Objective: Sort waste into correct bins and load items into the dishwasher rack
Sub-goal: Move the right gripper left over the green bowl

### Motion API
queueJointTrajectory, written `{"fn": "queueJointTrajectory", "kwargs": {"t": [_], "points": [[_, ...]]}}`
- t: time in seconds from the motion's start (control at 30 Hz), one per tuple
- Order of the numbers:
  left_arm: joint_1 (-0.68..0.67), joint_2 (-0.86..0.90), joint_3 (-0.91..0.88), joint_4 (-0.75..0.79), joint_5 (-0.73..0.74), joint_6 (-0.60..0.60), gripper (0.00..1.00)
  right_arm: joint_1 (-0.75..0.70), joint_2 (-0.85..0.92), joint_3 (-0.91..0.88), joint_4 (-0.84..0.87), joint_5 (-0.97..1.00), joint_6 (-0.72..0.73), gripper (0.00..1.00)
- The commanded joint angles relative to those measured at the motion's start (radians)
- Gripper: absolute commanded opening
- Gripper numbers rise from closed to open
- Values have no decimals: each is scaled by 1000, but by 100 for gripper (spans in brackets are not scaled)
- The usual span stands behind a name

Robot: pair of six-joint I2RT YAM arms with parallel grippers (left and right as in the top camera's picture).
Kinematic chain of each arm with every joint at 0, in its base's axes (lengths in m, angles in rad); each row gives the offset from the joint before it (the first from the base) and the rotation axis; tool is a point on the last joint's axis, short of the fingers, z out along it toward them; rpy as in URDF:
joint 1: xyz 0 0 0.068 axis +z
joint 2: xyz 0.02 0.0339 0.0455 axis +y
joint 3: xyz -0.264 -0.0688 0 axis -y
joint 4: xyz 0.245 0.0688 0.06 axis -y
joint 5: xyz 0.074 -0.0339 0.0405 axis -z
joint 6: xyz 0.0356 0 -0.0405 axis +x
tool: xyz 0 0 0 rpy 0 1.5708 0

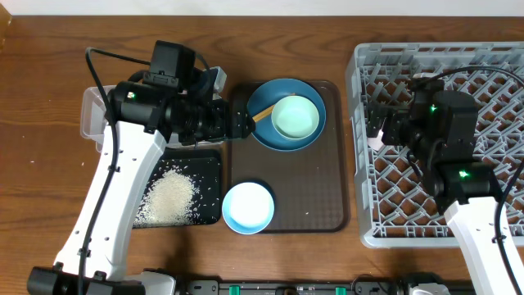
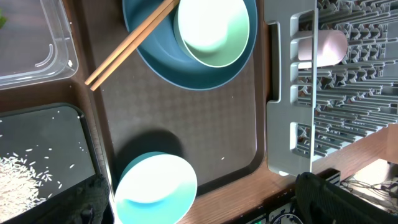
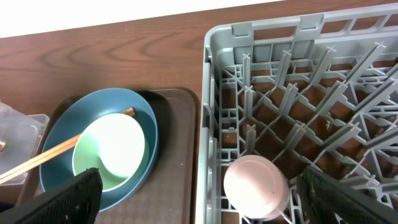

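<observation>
Left gripper (image 2: 202, 186) was spread wide open with nothing in it, hovering over the brown serving tray (image 1: 315, 188) by the dark-blue plate (image 1: 288, 88). The mint-green bowl (image 1: 295, 116) sat on that plate with a pair of chopsticks (image 2: 127, 46) leaning across the rim. The white bowl (image 1: 247, 206) sat at the serving tray's near edge. The rice (image 1: 168, 197) was piled in the black tray (image 1: 209, 164), just beside the clear tub (image 1: 92, 115). Right gripper (image 3: 200, 180) was also wide open and gripping nothing — the pink cup (image 3: 255, 185) sat mouth-down in the rack (image 1: 491, 74) between its fingers.
</observation>
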State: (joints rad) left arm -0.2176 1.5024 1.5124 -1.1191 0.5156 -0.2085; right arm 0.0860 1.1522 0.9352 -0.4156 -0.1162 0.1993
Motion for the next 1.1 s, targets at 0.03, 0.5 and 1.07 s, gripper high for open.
{"fn": "queueJointTrajectory", "kwargs": {"t": [0.03,0.5,1.07], "points": [[3,1,-5,-2,-12,9,98,-6,-1,17,-8,-4,-14,99],[3,1,-5,-2,-12,9,98,-6,-1,17,-60,-4,-14,99],[3,1,-5,-2,-12,9,98,-6,-1,17,-76,-111,-13,99]]}}
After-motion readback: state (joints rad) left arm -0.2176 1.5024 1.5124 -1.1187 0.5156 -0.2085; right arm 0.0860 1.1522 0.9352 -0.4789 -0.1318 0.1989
